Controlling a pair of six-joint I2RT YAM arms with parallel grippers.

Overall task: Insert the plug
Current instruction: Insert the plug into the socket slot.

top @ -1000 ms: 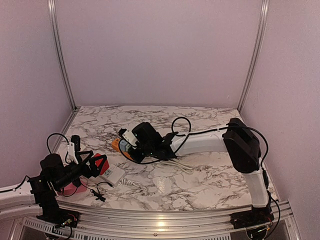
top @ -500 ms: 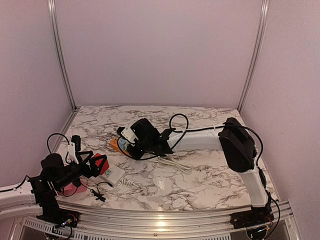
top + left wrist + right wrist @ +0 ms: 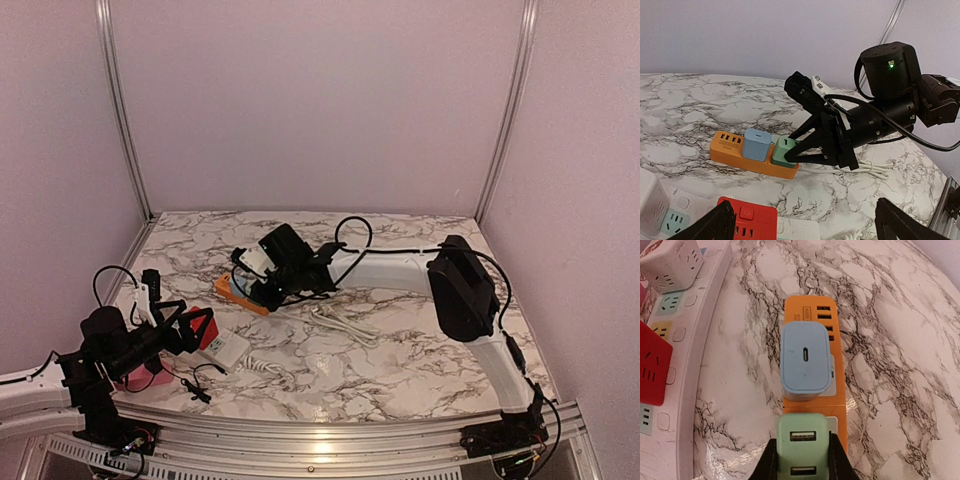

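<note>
The step in hand appears to be the seating itself; the next move likely calls for a straight push down, then a clean release without tilting the strip. The left hand is spread wide and holds nothing; a chunky red plastic plug block sits near its fingers, on the white power strip. The right hand is closed on the mint-green cube-shaped plastic plug, pinching its two sides; under that hand lies the long orange plastic power strip, which the plug meets; whether its prongs are fully home I cannot tell. Just ahead of the fingertips stands a pale-blue rounded charger block.
</note>
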